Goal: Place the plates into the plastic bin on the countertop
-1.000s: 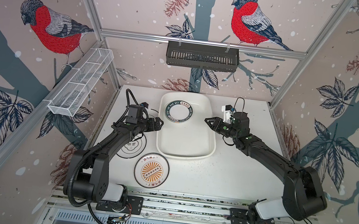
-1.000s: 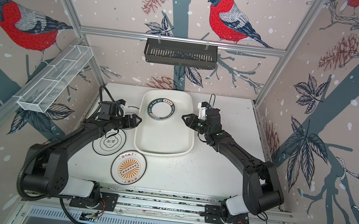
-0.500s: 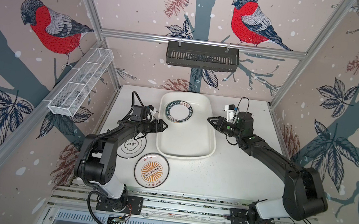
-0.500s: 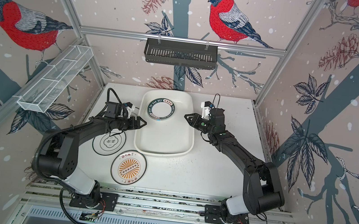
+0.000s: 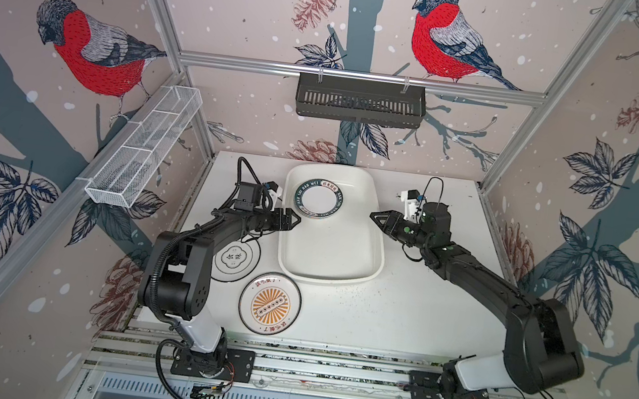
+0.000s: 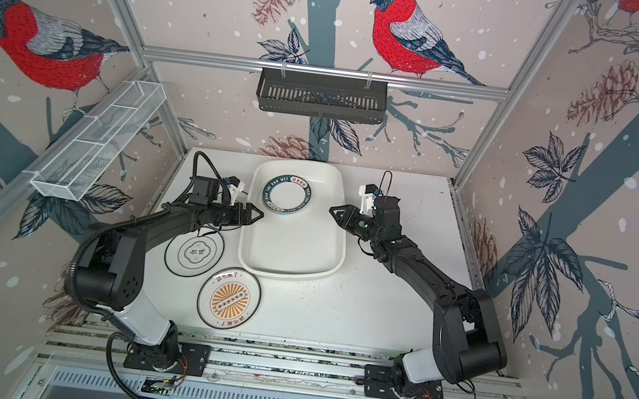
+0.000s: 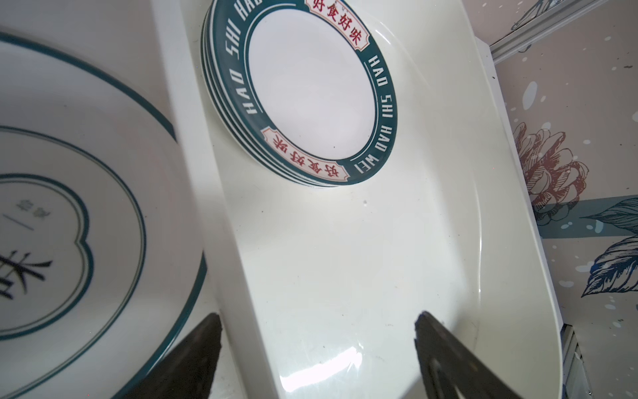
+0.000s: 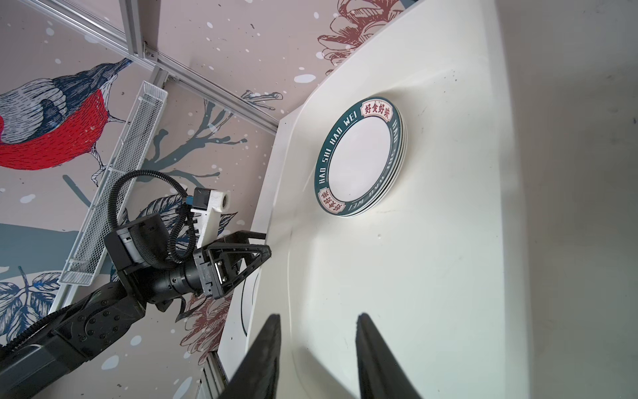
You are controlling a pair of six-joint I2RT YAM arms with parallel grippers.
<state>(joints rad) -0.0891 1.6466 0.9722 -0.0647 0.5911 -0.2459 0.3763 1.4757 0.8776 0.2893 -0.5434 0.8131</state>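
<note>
The white plastic bin (image 5: 331,252) lies at the back middle of the countertop (image 5: 399,311). A stack of green-rimmed plates (image 5: 318,199) rests in its far end, as the left wrist view (image 7: 310,93) and the right wrist view (image 8: 359,155) also show. A thin-rimmed plate with black characters (image 5: 236,259) and an orange-sunburst plate (image 5: 270,304) lie on the countertop left of the bin. My left gripper (image 5: 294,220) (image 7: 317,316) hovers open over the bin's left rim, holding nothing. My right gripper (image 5: 376,217) (image 8: 318,316) hangs open and empty at the bin's right rim.
A black slatted basket (image 5: 360,101) hangs on the back rail. A white wire-mesh rack (image 5: 143,152) is fixed along the left wall. Aluminium framing borders the countertop. My left arm's elbow partly covers the thin-rimmed plate.
My left gripper has shifted a little right, toward the bin's left rim, and its upper arm has swung upright. The right gripper has barely moved. The plates lie where they were.
</note>
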